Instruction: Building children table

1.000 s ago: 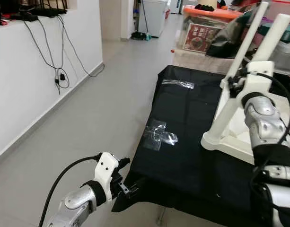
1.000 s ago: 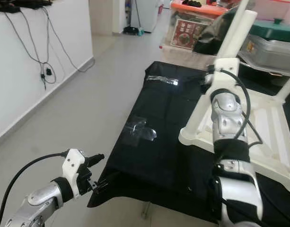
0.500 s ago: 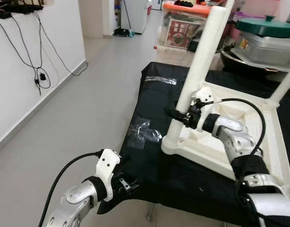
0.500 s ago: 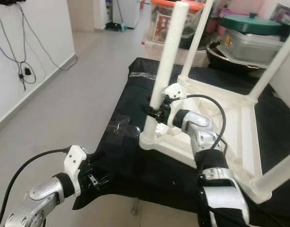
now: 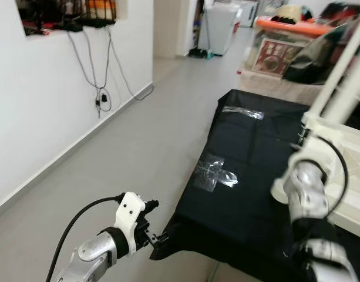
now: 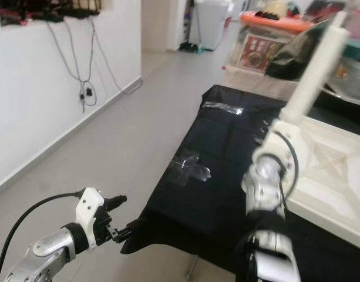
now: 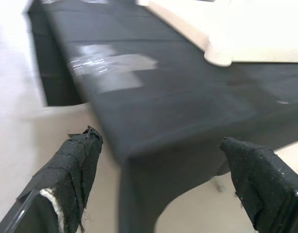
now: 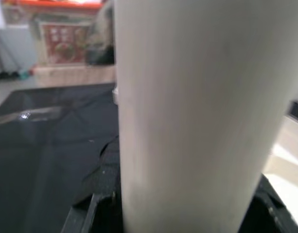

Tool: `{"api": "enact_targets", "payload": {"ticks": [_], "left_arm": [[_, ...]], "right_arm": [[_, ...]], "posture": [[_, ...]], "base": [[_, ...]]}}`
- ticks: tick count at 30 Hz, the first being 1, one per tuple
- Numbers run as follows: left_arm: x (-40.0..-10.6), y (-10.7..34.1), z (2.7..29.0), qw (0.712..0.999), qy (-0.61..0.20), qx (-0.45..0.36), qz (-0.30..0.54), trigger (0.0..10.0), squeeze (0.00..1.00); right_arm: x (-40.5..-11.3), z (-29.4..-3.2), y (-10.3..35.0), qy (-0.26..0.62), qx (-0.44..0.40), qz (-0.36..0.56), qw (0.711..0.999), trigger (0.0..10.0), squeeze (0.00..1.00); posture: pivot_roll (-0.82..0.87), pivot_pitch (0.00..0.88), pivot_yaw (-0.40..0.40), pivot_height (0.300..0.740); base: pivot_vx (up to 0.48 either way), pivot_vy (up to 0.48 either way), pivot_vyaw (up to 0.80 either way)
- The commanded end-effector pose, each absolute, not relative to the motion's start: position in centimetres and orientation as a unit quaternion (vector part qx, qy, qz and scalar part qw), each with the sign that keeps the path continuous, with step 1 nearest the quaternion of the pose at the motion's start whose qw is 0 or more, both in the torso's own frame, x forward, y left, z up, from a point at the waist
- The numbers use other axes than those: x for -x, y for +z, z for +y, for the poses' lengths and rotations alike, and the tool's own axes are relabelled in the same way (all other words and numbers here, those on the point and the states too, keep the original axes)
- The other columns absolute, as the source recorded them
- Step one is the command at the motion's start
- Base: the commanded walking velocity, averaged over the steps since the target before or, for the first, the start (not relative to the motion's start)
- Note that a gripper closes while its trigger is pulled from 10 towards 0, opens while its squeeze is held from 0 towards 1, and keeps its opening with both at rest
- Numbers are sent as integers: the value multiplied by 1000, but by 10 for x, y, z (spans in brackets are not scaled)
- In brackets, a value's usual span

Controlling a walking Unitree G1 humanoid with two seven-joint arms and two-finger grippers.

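Assembly is at the leg-fitting step: the white children's table (image 6: 329, 170) lies upside down on the black cloth (image 5: 250, 158) covering the work surface, toward the right and far side, with one white leg (image 6: 312, 73) standing up from its near-left corner socket. The right gripper (image 8: 187, 204) is at that leg; the right wrist view shows the leg's round shaft directly between the two black fingers, so the gripper appears to be closed on it, though the contact itself is too close and blurred to confirm. For a sound joint, keep the leg upright and in line with its socket, apply force along the shaft and not across it, and hold the grip low, near the corner, where leverage on the socket is smallest. The left gripper (image 7: 163, 179) hangs with its fingers spread wide, holding nothing, off the near-left corner of the cloth, well apart from the table. Bringing it onto the table frame would steady the part against sliding on the cloth.
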State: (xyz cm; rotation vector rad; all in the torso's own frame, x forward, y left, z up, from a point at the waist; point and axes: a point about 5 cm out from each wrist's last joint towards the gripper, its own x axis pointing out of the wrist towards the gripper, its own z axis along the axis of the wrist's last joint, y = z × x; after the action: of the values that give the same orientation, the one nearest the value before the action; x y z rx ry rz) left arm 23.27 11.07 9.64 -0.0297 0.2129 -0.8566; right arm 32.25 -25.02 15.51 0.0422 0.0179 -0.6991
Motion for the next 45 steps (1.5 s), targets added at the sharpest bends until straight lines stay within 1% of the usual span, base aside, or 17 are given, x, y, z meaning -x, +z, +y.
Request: {"api": "enact_targets", "payload": {"ticks": [1, 5, 6, 7, 9, 10, 11, 12, 13, 19, 30, 32, 34, 35, 37, 39, 45], "left_arm": [[-234, 97, 107, 899, -425, 17, 106, 10000, 0], [-234, 97, 107, 898, -426, 16, 106, 10000, 0], [-235, 97, 107, 898, -427, 16, 105, 10000, 0], [-236, 98, 106, 897, -429, 16, 105, 10000, 0], [-236, 98, 106, 897, -429, 16, 105, 10000, 0], [-237, 98, 105, 897, -430, 17, 104, 10000, 0], [-237, 98, 105, 897, -430, 17, 104, 10000, 0], [-236, 98, 104, 896, -432, 17, 103, 10000, 0], [-236, 98, 104, 895, -433, 17, 103, 10000, 0], [-237, 99, 103, 895, -434, 17, 101, 10000, 0], [-239, 100, 100, 894, -438, 14, 98, 10000, 0], [-238, 100, 101, 896, -434, 14, 98, 10000, 0], [-237, 100, 101, 896, -432, 14, 98, 10000, 0], [-236, 98, 102, 897, -431, 15, 100, 10000, 0], [-236, 98, 102, 897, -431, 15, 100, 10000, 0], [-234, 97, 102, 897, -431, 17, 102, 10000, 0], [-236, 97, 98, 895, -435, 19, 101, 10000, 0]], "right_arm": [[-306, -221, 118, -288, -36, 111, 950, 10000, 0], [-310, -195, 131, -204, -65, 65, 975, 10000, 0], [-318, -175, 148, -120, -71, 19, 990, 10000, 1000], [-326, -154, 166, -7, -95, -11, 995, 10000, 1000], [-326, -154, 166, -7, -95, -11, 995, 10000, 1000], [-331, -140, 184, 93, -91, -33, 991, 10000, 929], [-331, -140, 184, 93, -91, -33, 991, 10000, 929], [-333, -137, 203, 208, -69, -54, 974, 10000, 0], [-334, -140, 218, 277, -35, -70, 958, 10000, 0], [-349, -148, 228, 365, 51, -74, 927, 10000, 0], [-382, -97, 214, 400, 56, -28, 914, 10000, 0], [-390, -92, 217, 353, 39, -32, 934, 0, 0], [-396, -98, 216, 305, 43, -21, 951, 0, 0], [-403, -114, 208, 200, 58, 15, 978, 0, 0], [-403, -114, 208, 200, 58, 15, 978, 0, 0], [-403, -152, 185, 1, 62, 73, 995, 0, 0], [-358, -200, 123, -226, 39, 147, 962, 0, 0]], "posture": [[5, 0, -73, 740], [2, 0, -72, 740], [-1, 0, -69, 740], [-2, 0, -70, 740], [-2, 0, -70, 740], [-2, 0, -71, 740], [-2, 0, -71, 740], [2, 0, -79, 740], [9, 0, -85, 740], [24, 0, -94, 740], [69, 0, -121, 740], [73, 0, -129, 740], [72, 0, -130, 740], [60, 0, -127, 740], [60, 0, -127, 740], [41, 0, -125, 740], [32, 0, -112, 740]], "base": [[0, 0, 0], [0, 0, 0], [0, 0, 0], [0, 0, 0], [0, 0, 0], [0, 0, 0], [0, 0, 0], [0, 0, 0], [0, 0, 0], [0, 0, 0], [0, 0, 0], [0, 0, 0], [0, 0, 0], [0, 0, 0], [0, 0, 0], [0, 0, 0], [0, 0, 0]]}}
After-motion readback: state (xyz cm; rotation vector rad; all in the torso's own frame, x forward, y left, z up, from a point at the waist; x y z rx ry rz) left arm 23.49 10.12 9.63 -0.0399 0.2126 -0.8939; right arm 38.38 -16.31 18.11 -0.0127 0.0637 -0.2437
